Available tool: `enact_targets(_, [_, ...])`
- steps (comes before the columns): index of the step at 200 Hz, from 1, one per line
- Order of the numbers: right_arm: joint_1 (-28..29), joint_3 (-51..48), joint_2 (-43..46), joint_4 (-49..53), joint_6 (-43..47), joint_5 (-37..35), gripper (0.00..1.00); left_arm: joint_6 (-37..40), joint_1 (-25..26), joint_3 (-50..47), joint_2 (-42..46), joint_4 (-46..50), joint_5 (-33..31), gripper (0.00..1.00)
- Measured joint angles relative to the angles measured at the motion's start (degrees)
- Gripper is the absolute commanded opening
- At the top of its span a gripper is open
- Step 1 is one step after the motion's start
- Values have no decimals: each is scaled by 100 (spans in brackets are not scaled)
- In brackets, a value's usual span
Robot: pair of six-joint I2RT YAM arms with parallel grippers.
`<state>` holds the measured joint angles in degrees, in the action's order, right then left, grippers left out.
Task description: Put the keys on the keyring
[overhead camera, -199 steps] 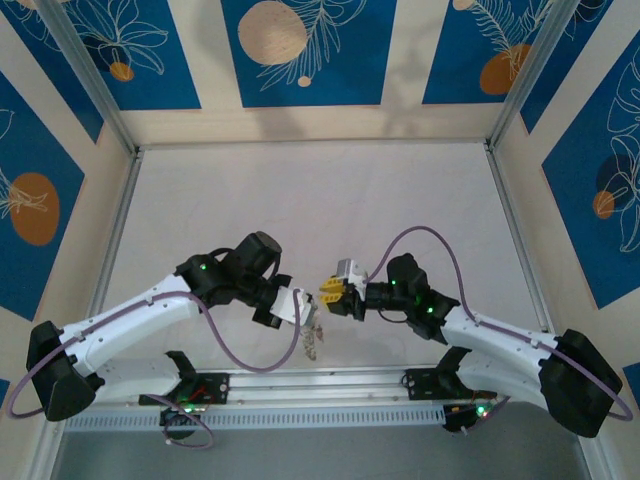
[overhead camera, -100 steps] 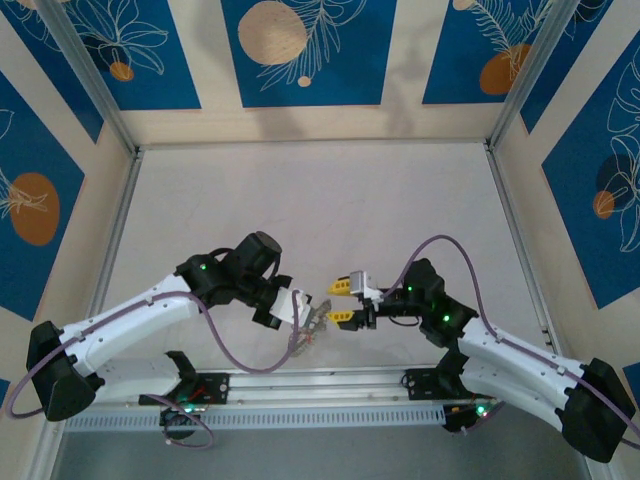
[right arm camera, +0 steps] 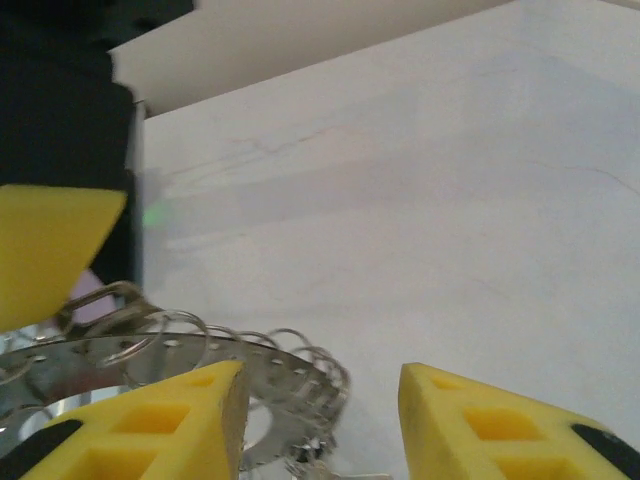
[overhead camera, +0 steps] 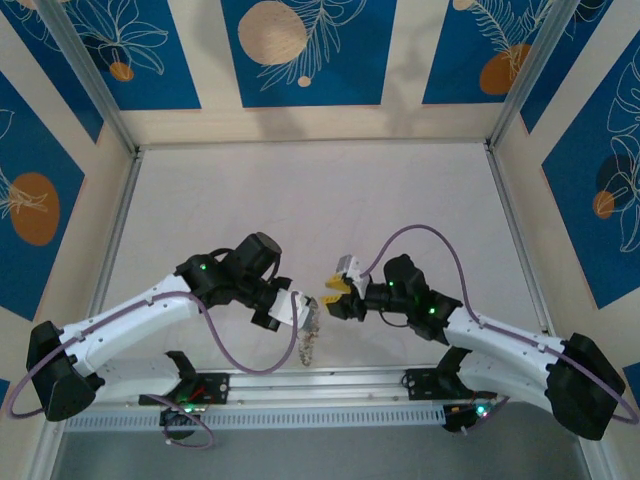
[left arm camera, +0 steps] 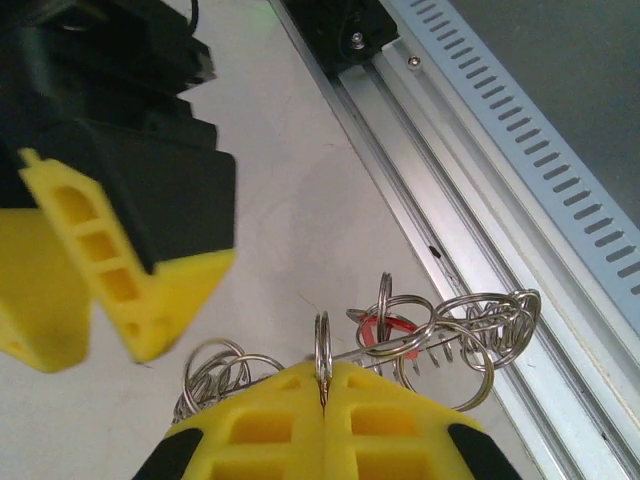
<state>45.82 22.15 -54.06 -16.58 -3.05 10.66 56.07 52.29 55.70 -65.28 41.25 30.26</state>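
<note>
The keyring (left arm camera: 440,335) hangs well above the tabletop (overhead camera: 300,200), about midway between the two arms. From above it is a small silvery dangle (overhead camera: 308,340) under the tip of the left arm. Close up it is a tangle of thin wire loops bunched together, with a small red tag (left arm camera: 383,328) tucked in the middle of them. One upright loop runs straight down into the seam of the left end effector (left arm camera: 322,395). Its two yellow fingers are pressed flat together and pinch that loop, so the whole bunch hangs from that hold. I can't pick out any single key among the loops.

From the other side, the flat grey band of the ring (right arm camera: 200,355) curves in from the left with its fringe of little loops, and part of it lies behind the right arm's near finger.

The right end effector (right arm camera: 320,400) stands just beside the ring, facing the left one, with its fingers spread. Between them I see part of the ring and bare tabletop. Its yellow fingers (left arm camera: 170,295) loom close to the bunch without touching it.

From overhead, the two end effectors (overhead camera: 308,308) and (overhead camera: 335,290) nearly meet tip to tip. The slotted aluminium rail (left arm camera: 480,200) runs along the tabletop's edge just beyond the ring.
</note>
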Motion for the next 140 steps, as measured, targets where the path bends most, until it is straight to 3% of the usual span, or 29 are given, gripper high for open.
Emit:
enact_targets(52, [-225, -2, 682, 85, 50, 715, 54, 0, 0, 0, 42, -4, 0, 0])
enact_targets(79, [-162, -2, 651, 79, 376, 1082, 47, -4, 0, -7, 42, -13, -4, 0])
enact_targets(99, [72, 0, 551, 79, 796, 1274, 36, -22, 0, -7, 31, -42, -46, 0])
enact_targets(140, [387, 48, 195, 175, 1311, 1405, 33, -175, 0, -7, -162, -131, -251, 0])
